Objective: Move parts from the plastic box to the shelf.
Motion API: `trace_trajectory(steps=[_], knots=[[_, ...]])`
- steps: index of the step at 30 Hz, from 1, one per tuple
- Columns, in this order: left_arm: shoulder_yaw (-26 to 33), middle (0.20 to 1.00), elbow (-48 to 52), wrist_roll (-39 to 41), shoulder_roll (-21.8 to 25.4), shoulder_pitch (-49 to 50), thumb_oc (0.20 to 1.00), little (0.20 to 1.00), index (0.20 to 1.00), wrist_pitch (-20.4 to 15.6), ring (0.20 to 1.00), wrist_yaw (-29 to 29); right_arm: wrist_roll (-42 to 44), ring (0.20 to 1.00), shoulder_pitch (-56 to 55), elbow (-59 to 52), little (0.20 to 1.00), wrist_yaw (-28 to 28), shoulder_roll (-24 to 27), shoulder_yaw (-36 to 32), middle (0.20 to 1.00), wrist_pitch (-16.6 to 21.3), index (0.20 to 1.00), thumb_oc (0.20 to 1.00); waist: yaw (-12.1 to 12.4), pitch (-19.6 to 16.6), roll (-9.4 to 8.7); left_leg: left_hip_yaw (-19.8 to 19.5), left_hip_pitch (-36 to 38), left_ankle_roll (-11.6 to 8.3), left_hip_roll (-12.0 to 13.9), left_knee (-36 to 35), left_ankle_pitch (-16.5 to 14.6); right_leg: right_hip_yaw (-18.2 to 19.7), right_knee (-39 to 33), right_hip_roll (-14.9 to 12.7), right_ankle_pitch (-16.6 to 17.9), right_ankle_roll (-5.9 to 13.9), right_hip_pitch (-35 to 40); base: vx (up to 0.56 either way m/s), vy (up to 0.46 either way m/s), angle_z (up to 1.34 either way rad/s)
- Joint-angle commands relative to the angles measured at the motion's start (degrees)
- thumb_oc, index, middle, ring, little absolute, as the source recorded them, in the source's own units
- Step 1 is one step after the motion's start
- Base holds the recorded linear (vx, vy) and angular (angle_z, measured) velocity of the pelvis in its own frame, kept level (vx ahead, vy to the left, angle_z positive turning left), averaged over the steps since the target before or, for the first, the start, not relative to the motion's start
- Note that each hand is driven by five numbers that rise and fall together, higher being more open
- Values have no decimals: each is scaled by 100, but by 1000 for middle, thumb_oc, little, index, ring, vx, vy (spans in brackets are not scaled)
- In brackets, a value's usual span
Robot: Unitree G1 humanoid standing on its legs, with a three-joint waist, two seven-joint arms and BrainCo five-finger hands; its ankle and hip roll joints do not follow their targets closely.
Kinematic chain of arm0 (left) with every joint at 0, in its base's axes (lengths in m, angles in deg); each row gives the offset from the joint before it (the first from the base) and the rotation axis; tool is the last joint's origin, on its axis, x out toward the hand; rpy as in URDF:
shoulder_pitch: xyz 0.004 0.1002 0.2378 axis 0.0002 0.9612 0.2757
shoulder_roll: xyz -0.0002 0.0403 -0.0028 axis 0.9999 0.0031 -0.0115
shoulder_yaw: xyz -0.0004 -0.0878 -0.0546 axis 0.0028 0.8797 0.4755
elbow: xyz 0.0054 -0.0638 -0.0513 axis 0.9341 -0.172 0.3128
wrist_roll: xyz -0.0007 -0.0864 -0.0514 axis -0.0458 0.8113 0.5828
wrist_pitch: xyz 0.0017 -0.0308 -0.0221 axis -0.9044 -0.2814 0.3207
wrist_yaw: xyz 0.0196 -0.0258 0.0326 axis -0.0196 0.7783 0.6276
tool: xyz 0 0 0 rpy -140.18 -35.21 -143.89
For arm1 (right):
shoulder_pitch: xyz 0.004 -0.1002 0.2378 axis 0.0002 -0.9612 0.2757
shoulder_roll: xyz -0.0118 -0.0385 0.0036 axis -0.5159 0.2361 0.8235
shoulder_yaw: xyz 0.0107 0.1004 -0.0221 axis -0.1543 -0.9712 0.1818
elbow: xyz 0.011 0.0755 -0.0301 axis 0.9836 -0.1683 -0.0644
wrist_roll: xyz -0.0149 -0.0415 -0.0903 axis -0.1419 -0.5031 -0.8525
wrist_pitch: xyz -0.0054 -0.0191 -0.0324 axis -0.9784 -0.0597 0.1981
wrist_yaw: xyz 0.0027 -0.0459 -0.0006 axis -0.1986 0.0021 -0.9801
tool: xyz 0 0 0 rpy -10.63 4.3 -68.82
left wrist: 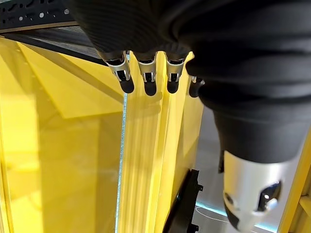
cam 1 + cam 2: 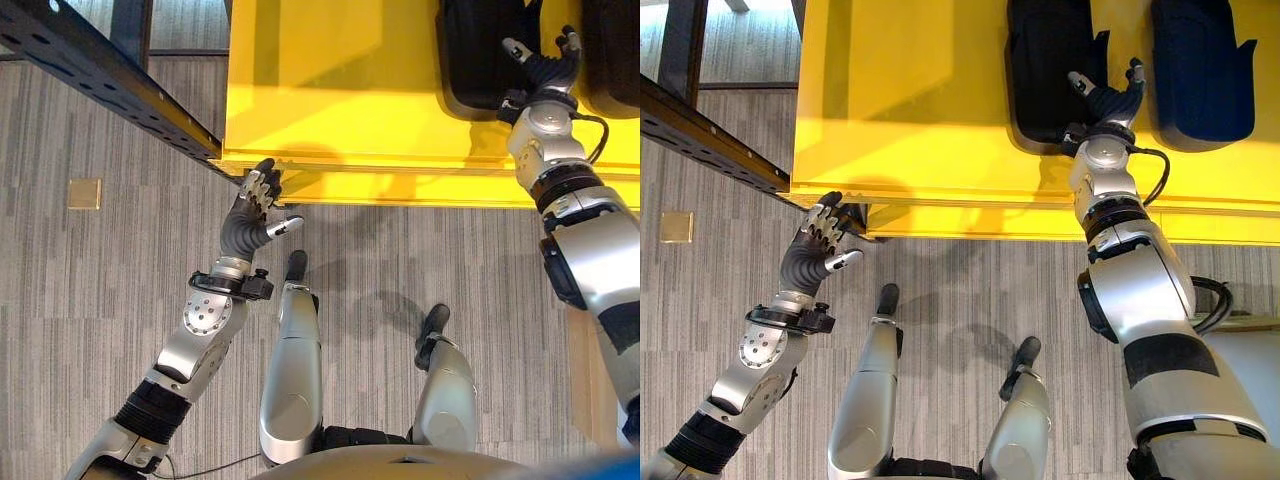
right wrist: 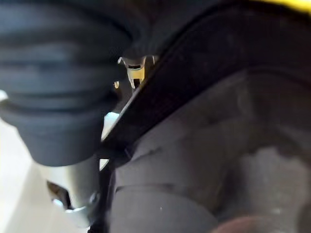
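Note:
A yellow shelf is in front of me, above the floor. Two black moulded parts lie in its far right section, one (image 2: 1045, 70) to the left of the other (image 2: 1200, 70). My right hand (image 2: 1108, 100) reaches over the shelf between them, thumb and fingers spread over the edge of the left part (image 3: 218, 145); one finger (image 3: 136, 73) shows just past that edge. My left hand (image 2: 250, 215) is at the shelf's near left corner, its straight fingers (image 1: 146, 77) against the rim and holding nothing.
A dark perforated shelf beam (image 2: 100, 80) runs diagonally at the upper left and meets the yellow shelf's corner. A small tan square (image 2: 84, 193) lies on the grey carpet to the left of my left hand.

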Motion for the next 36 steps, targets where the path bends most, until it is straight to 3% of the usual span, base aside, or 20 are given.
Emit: trace_trajectory(steps=[1, 2, 9, 16, 18, 23, 27, 36], knots=[[310, 1000, 250, -37, 49, 114, 1000, 1000, 1000, -366, 1000, -40, 31, 1000, -171, -465, 1000, -101, -173, 111, 1000, 198, 1000, 1000, 84, 61, -33, 413, 59, 272, -28, -149, -210, 3, 825, 534, -623, -553, -54, -84, 28, -5], [308, 1000, 263, -33, 49, 115, 1000, 1000, 1000, -365, 1000, -44, 23, 1000, -171, -515, 1000, -77, -164, 102, 1000, 211, 1000, 1000, 78, 63, -28, 434, -18, 306, -36, -180, -46, -34, 784, 524, -495, -596, -121, 0, 0, 0], [385, 1000, 310, -51, 37, 168, 1000, 1000, 1000, -339, 1000, -111, -238, 1000, -241, -1287, 1000, 150, 67, 143, 1000, 327, 1000, 1000, -3, 63, -72, 444, 2, 295, -8, -203, -39, -15, 779, 538, -495, -599, -133, -12, 4, 0], [543, 1000, 342, -194, -37, 197, 1000, 1000, 1000, -326, 1000, -188, -1131, 1000, -694, -3086, 1000, 570, 701, -77, 1000, 412, 1000, 1000, -139, 63, -151, 459, -14, 297, 13, -191, -57, -13, 778, 547, -475, -587, -160, 0, 0, 0], [576, 1000, 310, -217, -65, 209, 1000, 1000, 1000, -331, 1000, -206, -1497, 1000, -853, -3502, 1000, 692, 885, -179, 1000, 364, 1000, 1000, -165, 63, -165, 468, -13, 299, 12, -188, -66, -2, 780, 548, -479, -583, -164, 0, 0, 0], [806, 1000, 372, -465, -122, 266, 1000, 1000, 1000, -339, 1000, -234, -3482, 1000, -1523, -5294, 1000, 1199, 1631, -836, 1000, -24, 1000, 1000, -243, 63, -189, 452, -61, 317, 13, -115, -113, 18, 842, 540, -523, -568, -200, 2, -4, -1], [874, 1000, 386, -548, -143, 305, 1000, 1000, 1000, -357, 1000, -218, -3989, 1000, -1834, -5871, 1000, 1263, 1712, -1117, 1000, -109, 1000, 1000, -253, 63, -212, 451, -62, 322, 6, -106, -124, 44, 868, 556, -549, -561, -209, 9, -15, -4], [1094, 1000, 461, -831, -282, 438, 1000, 1000, 1000, -345, 1000, -211, -5379, 1000, -3430, -7608, 1000, 978, 1364, -1728, 1000, -187, 1000, 1000, -326, 63, -260, 436, -92, 338, 7, -79, -133, 54, 871, 562, -570, -548, -224, 0, 0, 0]])
